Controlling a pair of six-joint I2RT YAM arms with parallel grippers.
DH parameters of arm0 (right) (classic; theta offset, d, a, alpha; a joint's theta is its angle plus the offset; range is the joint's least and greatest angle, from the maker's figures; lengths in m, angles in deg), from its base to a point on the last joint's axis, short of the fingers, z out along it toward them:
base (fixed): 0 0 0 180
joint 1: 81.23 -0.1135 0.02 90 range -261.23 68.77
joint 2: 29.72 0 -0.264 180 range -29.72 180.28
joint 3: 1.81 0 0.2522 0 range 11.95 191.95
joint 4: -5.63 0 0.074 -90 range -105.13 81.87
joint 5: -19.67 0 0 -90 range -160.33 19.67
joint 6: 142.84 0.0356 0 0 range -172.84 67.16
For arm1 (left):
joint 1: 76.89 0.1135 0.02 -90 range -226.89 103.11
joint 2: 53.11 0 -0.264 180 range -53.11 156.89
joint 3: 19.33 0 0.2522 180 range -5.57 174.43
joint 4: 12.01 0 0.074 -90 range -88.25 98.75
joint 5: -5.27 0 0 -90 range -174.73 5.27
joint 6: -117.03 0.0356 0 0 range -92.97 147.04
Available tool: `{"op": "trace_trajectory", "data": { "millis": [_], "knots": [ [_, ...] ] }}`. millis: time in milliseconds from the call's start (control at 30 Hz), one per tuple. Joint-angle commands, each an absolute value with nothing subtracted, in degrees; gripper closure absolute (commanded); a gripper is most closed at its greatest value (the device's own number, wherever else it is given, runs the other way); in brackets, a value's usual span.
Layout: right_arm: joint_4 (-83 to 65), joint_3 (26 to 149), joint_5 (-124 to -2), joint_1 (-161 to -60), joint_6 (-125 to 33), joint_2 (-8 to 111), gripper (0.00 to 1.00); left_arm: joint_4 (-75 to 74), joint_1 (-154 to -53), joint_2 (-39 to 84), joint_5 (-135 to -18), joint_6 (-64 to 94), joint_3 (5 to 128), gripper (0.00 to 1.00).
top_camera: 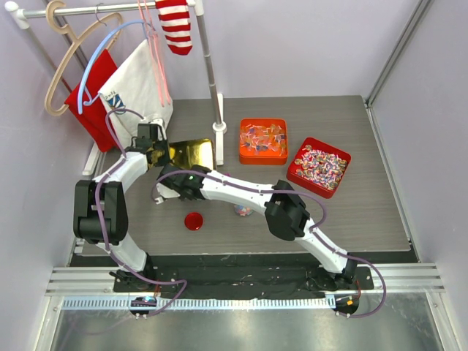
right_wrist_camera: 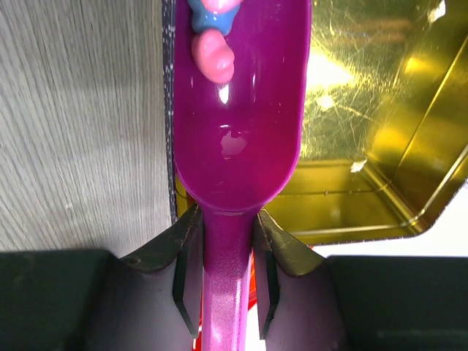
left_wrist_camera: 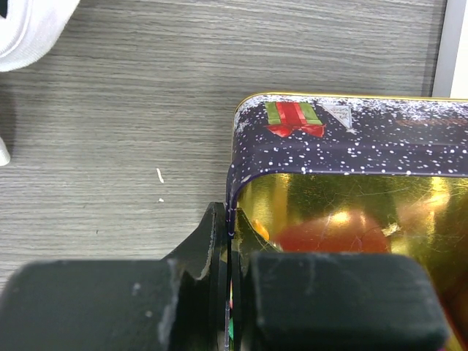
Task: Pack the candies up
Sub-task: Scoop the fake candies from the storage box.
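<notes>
- Right wrist: my right gripper [right_wrist_camera: 227,278] clamps the purple scoop [right_wrist_camera: 241,139] by its handle; candies [right_wrist_camera: 212,55] sit in its bowl, over the gold tin [right_wrist_camera: 380,146] edge.
- Left wrist: my left gripper [left_wrist_camera: 232,285] pinches the tin's wall.

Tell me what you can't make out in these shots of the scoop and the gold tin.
Right wrist view: the scoop runs off the top edge, so the candies in it cannot be counted.
Top view: the right arm covers the near part of the gold tin.
Left wrist view: the left gripper blocks the tin's near part; red glints inside are too blurred to identify.
</notes>
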State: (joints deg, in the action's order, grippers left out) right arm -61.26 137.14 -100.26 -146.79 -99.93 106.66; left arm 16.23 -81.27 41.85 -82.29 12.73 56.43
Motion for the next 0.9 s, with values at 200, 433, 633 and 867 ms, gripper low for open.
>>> {"op": "trace_trajectory", "data": {
  "millis": [200,433,633,867],
  "knots": [
    [-54.8,134.6,-96.3,-146.7,-98.5,103.9,0.99,13.3,-81.3,39.6,-79.8,10.9,57.7,1.0],
    [-52.8,134.4,-91.3,-145.9,-96.5,103.0,0.99,13.6,-81.3,39.6,-79.0,11.4,57.9,1.0],
    [-53.6,132.4,-84.8,-143.1,-93.0,100.9,0.99,15.2,-81.3,40.1,-75.9,12.6,58.8,1.0],
    [-53.2,130.9,-80.8,-139.9,-92.2,99.3,0.99,16.0,-81.3,40.3,-74.1,13.9,59.3,1.0]
  ]
}}
